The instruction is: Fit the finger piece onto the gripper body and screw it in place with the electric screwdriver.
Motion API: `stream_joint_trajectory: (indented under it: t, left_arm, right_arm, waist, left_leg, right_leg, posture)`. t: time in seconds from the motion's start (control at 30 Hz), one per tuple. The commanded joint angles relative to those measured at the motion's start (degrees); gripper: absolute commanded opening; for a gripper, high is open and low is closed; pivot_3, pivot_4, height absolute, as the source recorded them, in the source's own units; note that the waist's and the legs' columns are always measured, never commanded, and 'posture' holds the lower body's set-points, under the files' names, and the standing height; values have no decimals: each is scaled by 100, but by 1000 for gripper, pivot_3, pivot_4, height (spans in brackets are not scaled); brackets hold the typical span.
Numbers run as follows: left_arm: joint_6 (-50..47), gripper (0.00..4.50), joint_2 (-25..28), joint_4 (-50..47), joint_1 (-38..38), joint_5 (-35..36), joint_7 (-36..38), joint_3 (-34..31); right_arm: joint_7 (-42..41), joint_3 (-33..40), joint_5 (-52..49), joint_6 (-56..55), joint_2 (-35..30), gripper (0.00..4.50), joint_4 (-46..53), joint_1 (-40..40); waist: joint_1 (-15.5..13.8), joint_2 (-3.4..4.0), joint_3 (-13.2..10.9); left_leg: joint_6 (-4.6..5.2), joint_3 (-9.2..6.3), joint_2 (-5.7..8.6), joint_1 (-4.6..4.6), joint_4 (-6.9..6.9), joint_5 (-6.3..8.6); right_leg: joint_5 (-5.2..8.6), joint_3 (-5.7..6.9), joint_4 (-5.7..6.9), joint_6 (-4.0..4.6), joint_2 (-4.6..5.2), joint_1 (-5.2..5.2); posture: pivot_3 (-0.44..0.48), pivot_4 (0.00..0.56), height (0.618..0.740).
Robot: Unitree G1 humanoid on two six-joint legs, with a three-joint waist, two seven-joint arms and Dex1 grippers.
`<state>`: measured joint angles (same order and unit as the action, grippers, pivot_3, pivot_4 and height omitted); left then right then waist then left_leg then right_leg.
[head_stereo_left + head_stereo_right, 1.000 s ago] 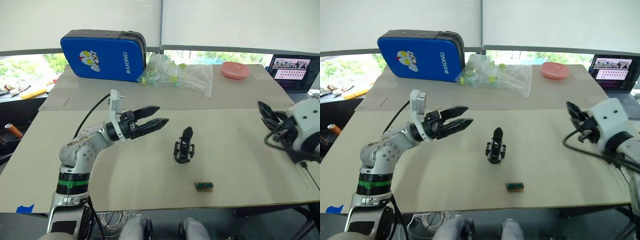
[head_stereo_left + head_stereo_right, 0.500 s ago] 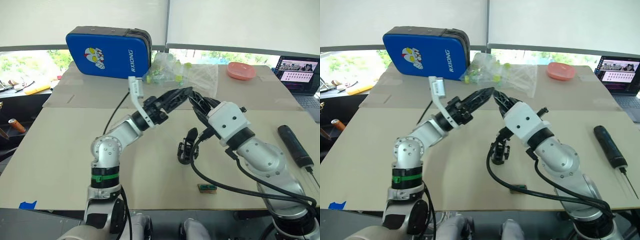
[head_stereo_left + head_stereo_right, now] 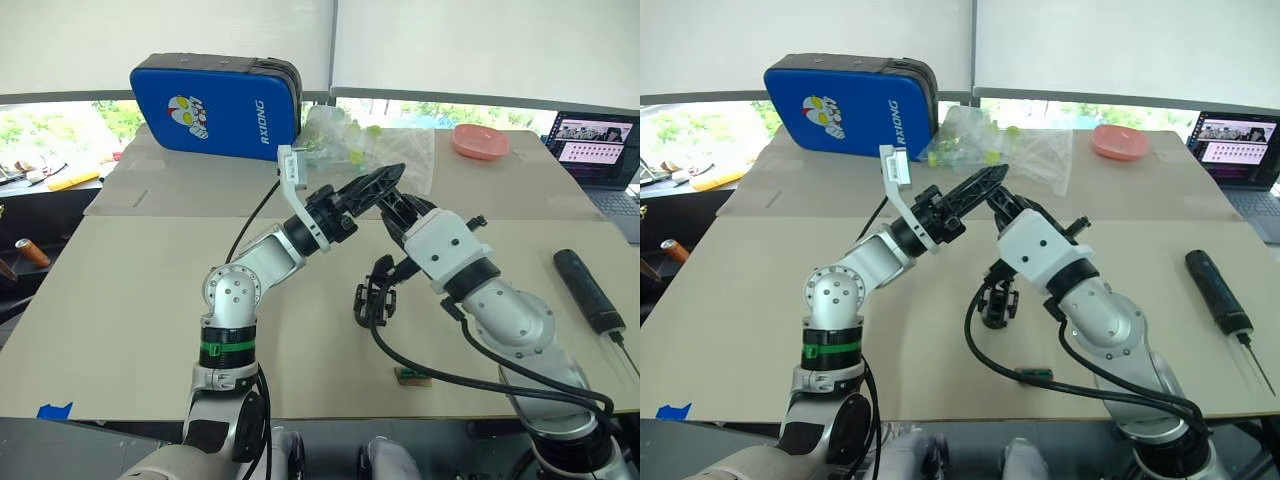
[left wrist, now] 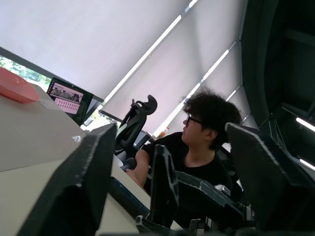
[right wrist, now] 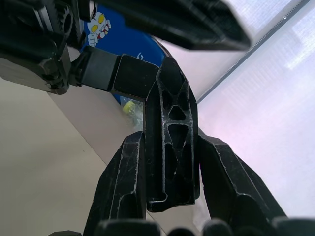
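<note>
The right tool, clamped on the finger piece, meets the spread left tool above mid-tabletop, the gripper body standing just below, nearer the right arm, finger upward.

arms: silver-grey jointed shells | left arm: green ring | black cables | tools: white bodies, black fingers
</note>
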<state>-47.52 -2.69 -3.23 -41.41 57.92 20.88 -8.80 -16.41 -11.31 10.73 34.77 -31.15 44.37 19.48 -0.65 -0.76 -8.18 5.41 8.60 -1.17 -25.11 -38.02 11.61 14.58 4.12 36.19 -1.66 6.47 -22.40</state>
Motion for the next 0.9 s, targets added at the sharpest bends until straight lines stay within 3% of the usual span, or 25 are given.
stream_joint_trajectory:
  t: [0.03, 0.13, 0.3, 0.37, 0.5, 0.6, 0.7, 0.77, 0.9]
  left_arm:
    - [50, 1640, -59, -55, -60, 62, 18, 49]
    - [63, 51, -88, -31, -47, 75, 16, 38]
    - [114, 0, -174, 48, -43, 154, 35, -22]
    - [222, 0, -215, 173, -145, 221, 45, -166]
    - [521, 0, 89, 676, -530, 26, 628, -302]
    - [601, 0, 648, 1224, -896, -258, 1469, -176]
    - [554, 0, 1443, 1547, -1218, -707, 2773, 338]
    - [599, 0, 1984, 1553, -1412, -1013, 3853, 829]
    - [1044, 0, 2413, 1893, -1710, -1656, 5138, 1450]
  right_arm:
    - [1, 1, 213, -167, 67, 1143, 124, 87]
    - [-59, 3, 272, -218, 96, 1143, 92, 102]
    - [-214, 86, 165, -199, 183, 1143, 122, 71]
    - [-315, 209, 43, -82, 226, 2170, 207, 35]
    - [-731, 876, -354, 2, 65, 3475, 409, -57]
    - [-1524, 1785, -1272, 15, -212, 4477, 550, -252]
    - [-2314, 3026, -2686, 378, -446, 4477, 496, -319]
    - [-2570, 3847, -3829, 1307, -673, 4477, 324, -119]
    - [-2608, 4806, -6324, 3880, -1297, 4477, -361, 417]
  waist:
    - [1, 0, 0]
    - [1, 0, 0]
    - [2, 0, 0]
    - [2, 0, 0]
    - [-4, -2, -1]
    - [-3, -2, -1]
    - [5, -2, -2]
    - [11, -3, -3]
    - [-5, -3, -4]
  left_leg:
    - [0, 0, 0, 0, 0, 0]
    - [0, -1, 0, 0, 0, 0]
    - [0, -2, 0, 0, 0, 0]
    - [0, -2, 0, 0, 0, 0]
    - [0, -3, 5, -1, 0, 0]
    - [1, -4, 8, -1, 0, 1]
    - [2, -4, 9, -1, 3, 2]
    - [2, -5, 10, -1, 7, 2]
    - [-19, -15, 7, -2, 8, 20]
  right_leg:
    - [0, 0, 0, 0, 0, 0]
    - [0, 0, 0, 0, -1, 0]
    - [0, 1, 0, 0, 0, 0]
    - [0, 1, -1, 0, 0, 1]
    - [0, 6, -1, 0, 1, 0]
    - [0, 8, -3, 0, 0, 1]
    - [1, 11, -6, -1, -1, 1]
    - [1, 12, -7, 0, -1, 1]
    - [-2, 15, -12, 7, 14, 1]
  posture:
    - [0, 150, 740]
    - [0, 150, 740]
    - [0, 150, 740]
    - [0, 150, 740]
    - [0, 150, 740]
    - [0, 150, 740]
    - [0, 150, 740]
    - [0, 150, 740]
    - [0, 150, 740]
